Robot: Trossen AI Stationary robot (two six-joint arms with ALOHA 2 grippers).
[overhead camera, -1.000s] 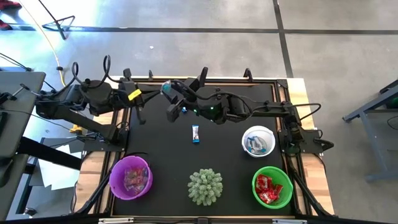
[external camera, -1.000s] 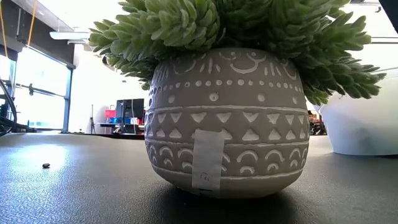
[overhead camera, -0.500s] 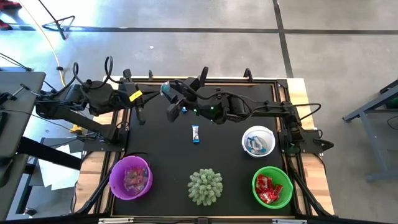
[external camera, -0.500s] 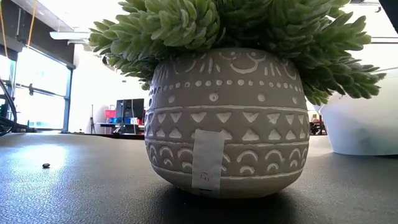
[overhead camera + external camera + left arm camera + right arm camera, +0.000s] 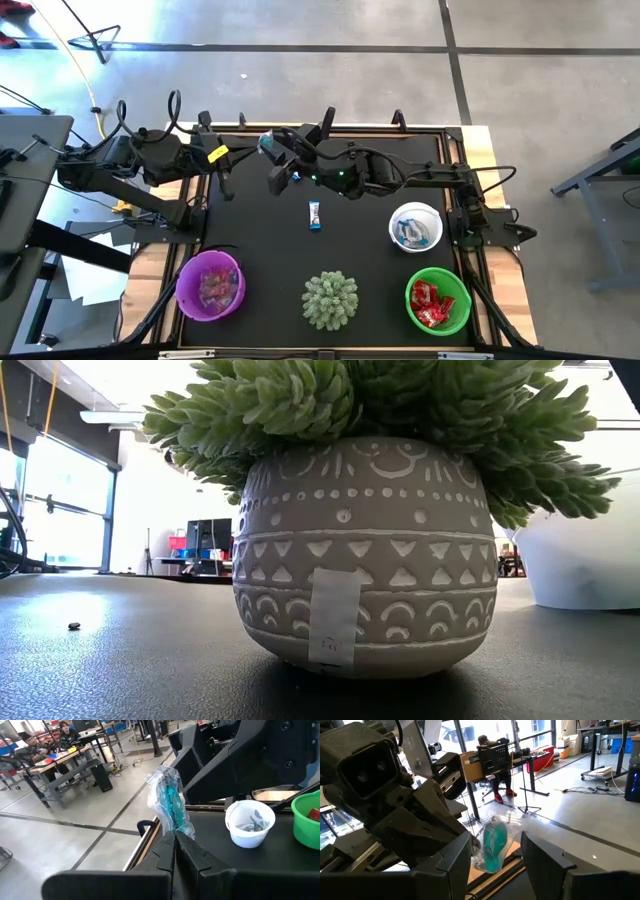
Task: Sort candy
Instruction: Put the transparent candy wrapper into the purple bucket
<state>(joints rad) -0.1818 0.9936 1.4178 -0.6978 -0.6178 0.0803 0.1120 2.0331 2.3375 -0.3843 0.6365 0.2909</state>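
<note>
L wrist only: teal candy pinched.

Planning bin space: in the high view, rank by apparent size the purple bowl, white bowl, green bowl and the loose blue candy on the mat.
Largest to smallest:
1. purple bowl and green bowl, too alike to separate
2. white bowl
3. loose blue candy, far smaller

A patterned grey pot with a spiky green plant fills most of the shot, a strip of pale tape stuck on its front. White bowl sits just right of it, tiny dark speck on the black tabletop.
</note>
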